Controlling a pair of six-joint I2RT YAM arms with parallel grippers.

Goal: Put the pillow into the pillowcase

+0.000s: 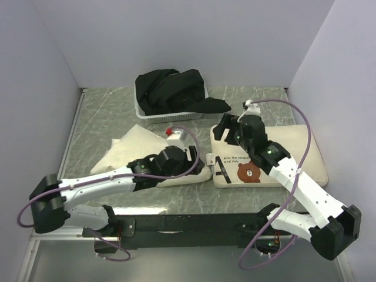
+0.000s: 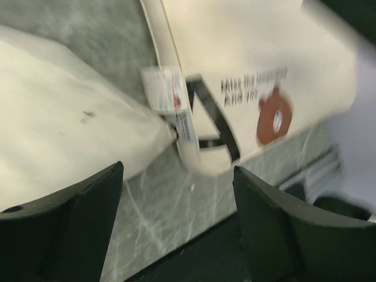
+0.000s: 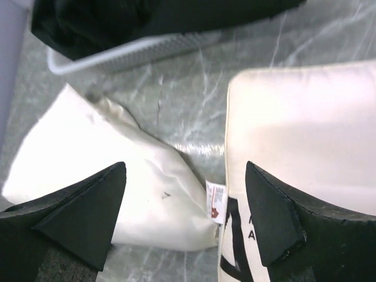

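The pillow (image 1: 294, 153) lies flat at the right, cream with a brown bear face and black text near its front left corner. The pillowcase (image 1: 132, 147) is a wrinkled cream sack to its left, and its near corner touches the pillow's white tag (image 2: 167, 88). My left gripper (image 1: 198, 161) hangs open over the pillowcase's right end, just left of that meeting point, holding nothing. My right gripper (image 1: 222, 130) hovers open above the pillow's far left corner, also empty. The left wrist view shows the pillow (image 2: 264, 70) and pillowcase (image 2: 59, 129). So does the right wrist view: pillow (image 3: 305, 129), pillowcase (image 3: 88, 158).
A white mesh basket (image 1: 164, 117) holding a heap of black cloth (image 1: 170, 91) stands at the back centre, just behind the pillowcase and pillow. White walls close in the marble table on three sides. A black rail (image 1: 194, 222) runs along the near edge.
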